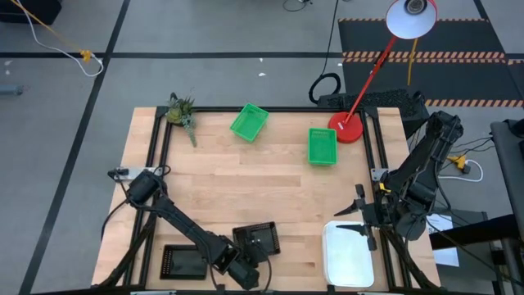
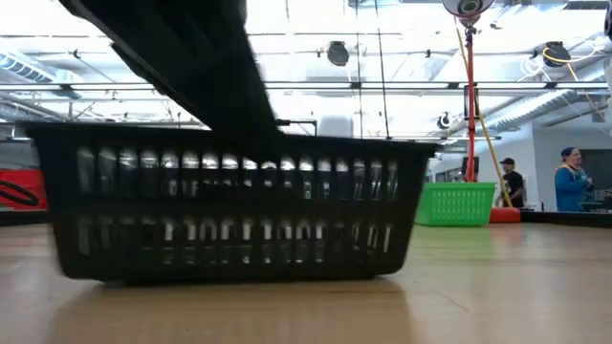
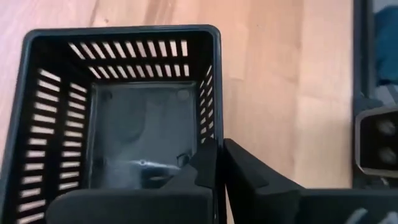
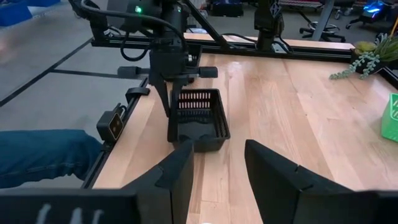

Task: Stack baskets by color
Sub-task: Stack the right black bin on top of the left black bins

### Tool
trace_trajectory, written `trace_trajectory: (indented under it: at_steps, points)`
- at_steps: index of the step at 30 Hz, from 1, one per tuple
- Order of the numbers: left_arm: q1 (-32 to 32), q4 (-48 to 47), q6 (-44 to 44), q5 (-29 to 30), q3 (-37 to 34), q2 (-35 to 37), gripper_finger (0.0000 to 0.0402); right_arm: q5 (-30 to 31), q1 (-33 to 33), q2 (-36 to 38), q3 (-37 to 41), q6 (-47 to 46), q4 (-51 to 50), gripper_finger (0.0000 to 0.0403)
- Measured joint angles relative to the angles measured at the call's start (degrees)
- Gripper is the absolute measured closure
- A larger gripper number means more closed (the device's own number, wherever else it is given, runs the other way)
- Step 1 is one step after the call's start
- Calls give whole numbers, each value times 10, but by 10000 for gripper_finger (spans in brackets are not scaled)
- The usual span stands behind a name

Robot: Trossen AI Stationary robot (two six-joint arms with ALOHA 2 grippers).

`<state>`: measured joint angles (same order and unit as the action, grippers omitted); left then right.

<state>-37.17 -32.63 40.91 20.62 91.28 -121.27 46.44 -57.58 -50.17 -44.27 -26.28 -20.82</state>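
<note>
Left gripper (image 1: pixel 246 266) low at the table's near edge, fingers (image 3: pixel 208 163) pressed together on the side wall of a black basket (image 1: pixel 259 238) — one finger inside the rim, the other outside, as the left wrist view shows. That basket sits upright on the wooden table (image 1: pixel 270 180), near the front edge and a little left of centre; in the low view it fills most of the foreground, slotted wall (image 2: pixel 239 205) facing the camera. Just to its left lies a second black basket (image 1: pixel 181 260), close to the front-left corner, apart from the gripped one. Right gripper (image 1: pixel 360 217) hangs at the table's right side with fingers (image 4: pixel 180 177) spread and nothing between them — directly above the far end of a white basket (image 1: pixel 350 256) resting in the front-right corner. Whether that white piece is one basket or several nested cannot be told. Toward the back of the table, two green baskets: one (image 1: pixel 249 122) tilted askew near the back centre, the other (image 1: pixel 322 147) further right, just beside the red base of a lamp (image 1: pixel 348 129). The two green ones are well apart from each other. A small plant (image 1: pixel 181 111) lies at the back-left corner. Two people (image 2: pixel 571 180) stand in the room beyond the table, seen in the low view.
</note>
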Motion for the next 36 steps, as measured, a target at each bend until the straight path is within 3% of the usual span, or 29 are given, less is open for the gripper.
trace_trajectory:
  at_steps: [16,21,36]
  points:
    - [-39,-115,-57,5,0,110,398,0,0,0,0,6,0,264]
    - [-58,-133,-57,32,0,143,399,0,0,0,0,6,-1,264]
    - [-163,-266,48,69,0,203,401,0,0,0,0,6,-3,264]
